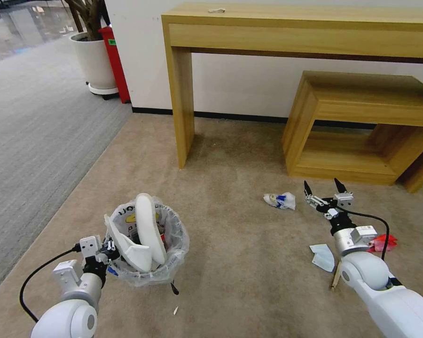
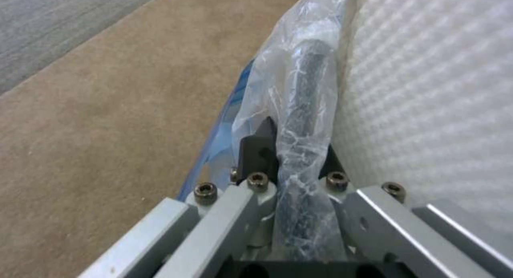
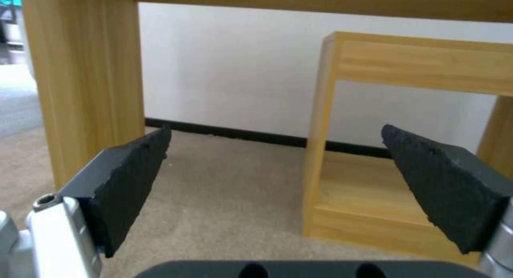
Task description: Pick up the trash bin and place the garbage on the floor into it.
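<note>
Left end effector (image 1: 109,249) pinches the trash bin (image 1: 174,253) rim, held low; right end effector (image 1: 323,189) reaches forward, spread

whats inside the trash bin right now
Two white slippers stand on end in the trash bin, poking above its rim, with a bit of red beside them. Anything lower is hidden by the slippers and bag. The left gripper clamps the rim.

— What did my left gripper (image 2: 291,149) close on?
— Crinkly clear plastic over the trash bin (image 1: 148,246) rim, beside a dimpled white cloth slipper (image 2: 427,101).
— And my right gripper (image 3: 275,149)?
— Rough matt black pads (image 3: 131,177), brushed metal brackets, spread above short-pile beige carpet (image 1: 230,263), facing smooth wood-grain furniture (image 1: 362,126).
</note>
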Controlling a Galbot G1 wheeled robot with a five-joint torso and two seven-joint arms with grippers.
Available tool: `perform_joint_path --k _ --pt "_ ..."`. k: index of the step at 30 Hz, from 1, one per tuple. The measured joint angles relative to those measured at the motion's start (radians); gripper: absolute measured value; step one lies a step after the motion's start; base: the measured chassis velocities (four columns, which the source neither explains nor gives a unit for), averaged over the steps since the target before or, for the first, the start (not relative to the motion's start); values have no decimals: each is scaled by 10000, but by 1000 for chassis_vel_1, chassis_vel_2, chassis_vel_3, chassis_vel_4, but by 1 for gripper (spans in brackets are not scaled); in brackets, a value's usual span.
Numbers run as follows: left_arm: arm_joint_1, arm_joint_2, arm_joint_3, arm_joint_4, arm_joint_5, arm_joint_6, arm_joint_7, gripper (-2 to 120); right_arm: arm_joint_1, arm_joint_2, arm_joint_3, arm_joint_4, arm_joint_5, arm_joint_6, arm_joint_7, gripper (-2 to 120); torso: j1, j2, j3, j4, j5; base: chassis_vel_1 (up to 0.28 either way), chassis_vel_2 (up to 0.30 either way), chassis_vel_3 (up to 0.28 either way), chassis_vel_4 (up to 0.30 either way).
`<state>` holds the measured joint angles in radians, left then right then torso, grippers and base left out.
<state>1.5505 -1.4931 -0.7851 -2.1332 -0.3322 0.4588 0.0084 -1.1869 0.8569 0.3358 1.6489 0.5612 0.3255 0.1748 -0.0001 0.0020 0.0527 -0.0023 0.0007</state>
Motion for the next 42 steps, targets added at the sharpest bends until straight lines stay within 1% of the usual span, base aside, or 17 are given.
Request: perform_joint_path --k 6,11,22,27,30,32,42 --pt "-16 10 -8 48 3 -3 -6 3 4 55 8 -80 -32 34 -166 100 0 0 0 -1 1 -67 -53 -69 -62" --pt "-36 11 -7 74 -3 -5 -14 3 10 119 24 -208 -99 292 -374 100 0 0 0 -4 1 -87 -91 -73 -91" --pt "-32 7 -7 75 -35 -47 -50 3 70 163 16 -364 -299 566 -587 100 0 0 -1 -1 0 -72 -78 -73 -80" --pt "-20 -12 14 48 -69 -70 -179 3 145 187 -16 -451 -365 710 -669 100 1 0 0 -5 0 -72 -54 -55 -62" --pt "-14 -15 25 46 -84 -70 -240 3 192 208 -59 -494 -402 773 -688 100 0 0 0 -4 0 0 0 0 0" --pt "-12 -21 19 30 -83 -69 -290 3 239 239 -122 -514 -449 807 -696 100 0 0 0 2 0 0 0 0 0" --pt "-2 -24 -75 -20 -83 -61 -294 3 322 308 -188 -610 -549 870 -668 100 0 0 0 0 1 0 0 0 0"
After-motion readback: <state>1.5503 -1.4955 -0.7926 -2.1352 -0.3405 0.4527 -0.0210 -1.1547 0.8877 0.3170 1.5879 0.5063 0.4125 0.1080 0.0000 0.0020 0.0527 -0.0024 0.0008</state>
